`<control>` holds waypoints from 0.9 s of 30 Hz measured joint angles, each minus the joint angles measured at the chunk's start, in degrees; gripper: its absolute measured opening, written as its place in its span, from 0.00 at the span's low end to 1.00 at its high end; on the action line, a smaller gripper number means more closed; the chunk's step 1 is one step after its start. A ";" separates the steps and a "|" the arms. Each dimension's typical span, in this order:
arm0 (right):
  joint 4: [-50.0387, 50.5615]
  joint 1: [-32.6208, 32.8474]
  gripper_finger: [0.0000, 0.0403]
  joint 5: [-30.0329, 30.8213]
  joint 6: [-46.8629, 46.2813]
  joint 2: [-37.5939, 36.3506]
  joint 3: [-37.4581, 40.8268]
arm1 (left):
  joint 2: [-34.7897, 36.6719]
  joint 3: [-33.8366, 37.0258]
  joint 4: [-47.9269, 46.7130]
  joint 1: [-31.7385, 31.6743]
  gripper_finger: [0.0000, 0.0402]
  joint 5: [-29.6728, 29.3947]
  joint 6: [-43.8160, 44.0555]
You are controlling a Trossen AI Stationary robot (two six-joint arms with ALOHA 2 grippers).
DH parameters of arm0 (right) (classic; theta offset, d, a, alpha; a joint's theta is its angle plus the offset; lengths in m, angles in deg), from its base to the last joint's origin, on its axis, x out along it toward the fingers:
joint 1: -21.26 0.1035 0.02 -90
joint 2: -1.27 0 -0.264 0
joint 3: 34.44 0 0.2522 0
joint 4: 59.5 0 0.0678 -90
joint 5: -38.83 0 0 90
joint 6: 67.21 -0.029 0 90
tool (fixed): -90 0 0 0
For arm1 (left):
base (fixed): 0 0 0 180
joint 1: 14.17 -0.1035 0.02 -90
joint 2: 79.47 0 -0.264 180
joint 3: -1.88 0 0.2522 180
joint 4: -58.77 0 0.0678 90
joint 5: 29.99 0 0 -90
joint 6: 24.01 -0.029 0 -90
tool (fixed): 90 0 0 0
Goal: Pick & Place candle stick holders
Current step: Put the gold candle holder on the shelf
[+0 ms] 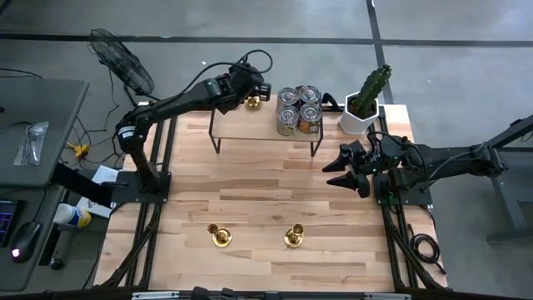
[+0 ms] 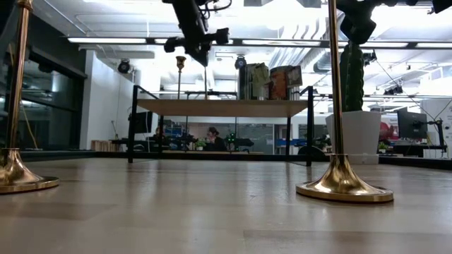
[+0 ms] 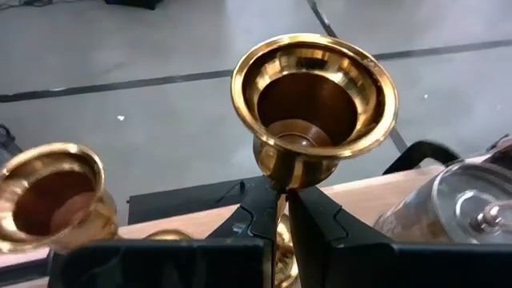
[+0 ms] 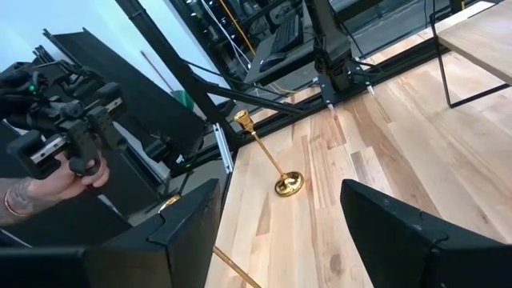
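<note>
1. Table (image 1: pixel 266 208): pale wooden planks in a dark frame, standing on a grey concrete floor.
2. Shelf (image 1: pixel 250 133): a low wooden riser on black legs at the far edge of the table; four tin cans (image 1: pixel 298 108) sit on it, and a potted cactus (image 1: pixel 364 104) stands beside it at the far right corner.
3. Room: a black fan (image 1: pixel 121 58) stands on the floor to the far left, with a grey desk at the left edge; the low view shows an open hall with ceiling strip lights beyond the shelf.
4. Left hand (image 1: pixel 254 93): over the far left part of the shelf, fingers (image 3: pixel 308 228) pinched shut on the thin stem of a candle stick holder (image 3: pixel 314 100).
5. Second holder (image 3: pixel 52 196): just beside the gripped one at the shelf, partly cut off in the left wrist view.
6. Two more holders (image 1: pixel 220 236) (image 1: pixel 294 237): upright on the near part of the table, well apart from each other.
7. Right hand (image 1: pixel 348 171): at the right side of the table, jaws spread with nothing between them.
8. Hard to make out: whether the gripped holder's base touches the shelf. A person's hand holding a dark device (image 4: pixel 68 132) shows beyond the table in the right wrist view.
</note>
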 joint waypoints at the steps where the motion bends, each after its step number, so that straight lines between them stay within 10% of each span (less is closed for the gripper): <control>1: 0.01 0.00 0.62 0.01 0.08 0.00 0.00 | -0.04 0.02 -0.33 -0.25 0.03 0.08 0.00; 27: 0.01 0.00 0.62 0.07 -1.20 0.00 0.00 | 0.05 0.02 -1.42 -0.57 0.03 1.41 -0.22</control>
